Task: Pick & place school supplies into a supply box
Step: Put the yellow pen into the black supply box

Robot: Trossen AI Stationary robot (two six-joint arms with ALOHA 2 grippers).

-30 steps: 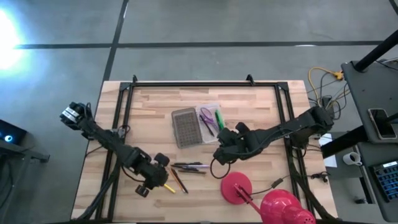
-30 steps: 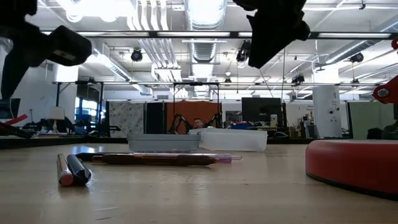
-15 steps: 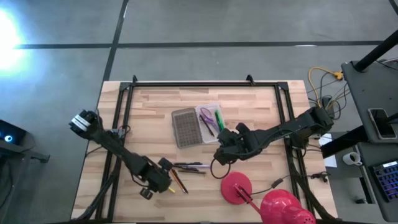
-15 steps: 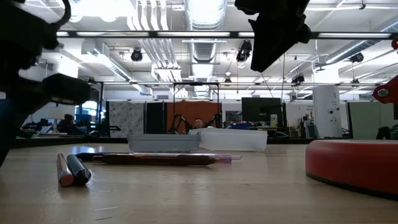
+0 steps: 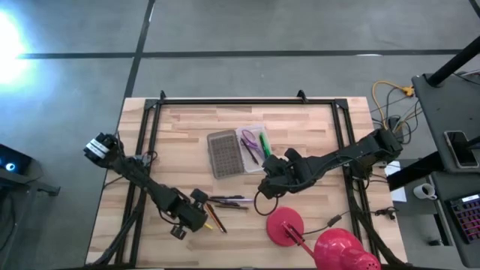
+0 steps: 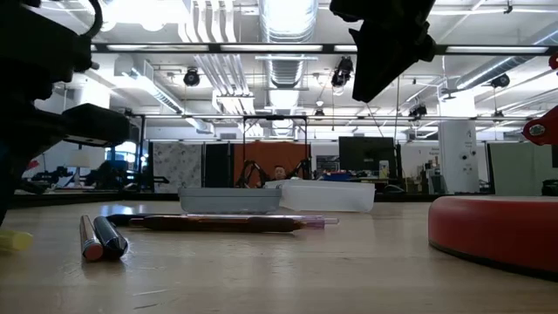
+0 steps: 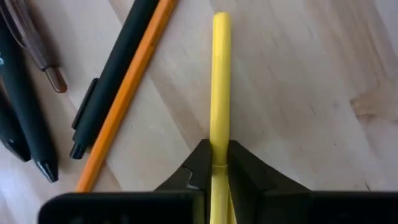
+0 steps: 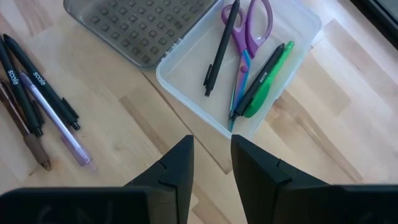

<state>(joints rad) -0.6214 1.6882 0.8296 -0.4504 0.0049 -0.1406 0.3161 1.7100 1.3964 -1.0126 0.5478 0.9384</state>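
High view: left end effector [image 5: 196,217] set low on the pale wooden worktop [image 5: 180,135], clear plastic supply box [image 5: 255,144] well beyond it.

Left wrist view: thin yellow marker [image 7: 220,81] pinched between closed fingers; judged light, stiff, slippery, best gripped mid-barrel.

Right wrist view: right end effector [image 8: 210,163] parted, empty, near the box.

Against half a second ago: nearly unchanged.
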